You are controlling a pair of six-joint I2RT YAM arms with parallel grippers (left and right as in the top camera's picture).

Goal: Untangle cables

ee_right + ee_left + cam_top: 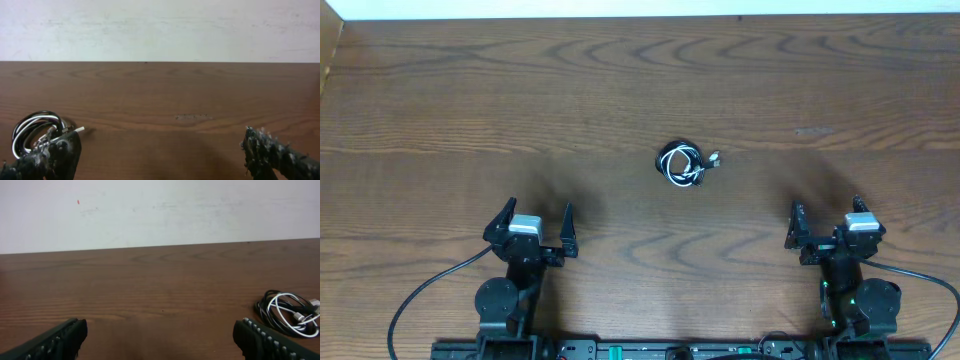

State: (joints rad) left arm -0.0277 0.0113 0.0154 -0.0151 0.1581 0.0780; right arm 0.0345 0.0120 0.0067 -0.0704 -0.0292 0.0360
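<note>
Between the two arms, toward 12 o'clock from their bases, the cables (684, 165) lie as one small coil of black and white cord on the bare wooden surface (470, 100), touching neither arm. You have the left arm (520, 250) at about 8 o'clock from the bundle and the right arm (845, 250) at about 4 o'clock. Both sets of jaws are spread wide and hold nothing, which suits a start: each side can reach in and take a different strand. The overhead view gives you the layout and the even spacing, but the coil is too small there to sort black from white loops. The left wrist view shows more: the cables (290, 312) sit at its 4 o'clock, with white loops nested inside black ones and small plug ends poking out toward the right. The right wrist view catches the cables (35, 132) at its 8 o'clock, partly hidden behind one of its own fingers, with a white plug tip jutting out. Where the cords actually cross, you cannot tell from any view.
</note>
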